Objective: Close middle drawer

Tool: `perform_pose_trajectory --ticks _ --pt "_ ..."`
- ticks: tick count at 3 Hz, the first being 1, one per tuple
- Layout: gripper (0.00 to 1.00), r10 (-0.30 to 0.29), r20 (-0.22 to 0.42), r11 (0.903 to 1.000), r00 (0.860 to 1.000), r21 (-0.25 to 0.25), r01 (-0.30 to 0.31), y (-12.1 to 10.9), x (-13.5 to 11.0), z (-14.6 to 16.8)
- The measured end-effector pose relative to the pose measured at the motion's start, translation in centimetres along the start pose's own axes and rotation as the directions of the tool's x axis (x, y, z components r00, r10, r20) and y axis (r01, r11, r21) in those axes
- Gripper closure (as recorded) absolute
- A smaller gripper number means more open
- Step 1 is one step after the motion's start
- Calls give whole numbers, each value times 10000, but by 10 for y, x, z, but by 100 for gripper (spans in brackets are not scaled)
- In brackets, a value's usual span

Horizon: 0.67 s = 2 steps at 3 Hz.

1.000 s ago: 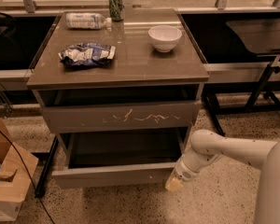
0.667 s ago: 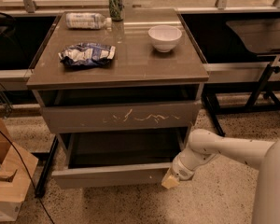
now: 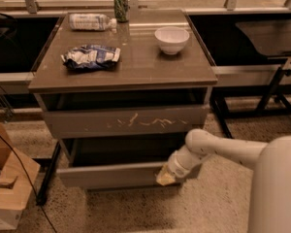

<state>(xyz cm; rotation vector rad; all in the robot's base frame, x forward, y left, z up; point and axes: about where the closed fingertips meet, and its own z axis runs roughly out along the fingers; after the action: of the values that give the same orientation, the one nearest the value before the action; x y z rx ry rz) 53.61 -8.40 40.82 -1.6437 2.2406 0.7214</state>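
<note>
We log the pincer (image 3: pixel 166 177), grip state we cannot tell, at the right end of the open middle drawer (image 3: pixel 106 175), whose flat grey-brown front is smooth.

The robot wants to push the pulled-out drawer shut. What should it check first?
1. Middle drawer is pulled out and needs closing: ok.
2. Gripper is at the drawer front, near its right end: ok.
3. Gripper touches the front: cannot tell.
4. Nothing sticks up out of the drawer: ok, the part that shows is bare.
5. Scratched drawer above sits further back, out of the path: ok.
6. Cardboard box on the floor stands apart from the drawer: ok.
</note>
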Motion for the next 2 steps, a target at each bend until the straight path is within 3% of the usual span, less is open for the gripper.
perform_pose_trajectory --ticks 1,2 --pt "82 0 0 10000 10000 0 0 2 0 0" --pt "59 -182 520 9971 9985 751 142 -28 -16 -10"
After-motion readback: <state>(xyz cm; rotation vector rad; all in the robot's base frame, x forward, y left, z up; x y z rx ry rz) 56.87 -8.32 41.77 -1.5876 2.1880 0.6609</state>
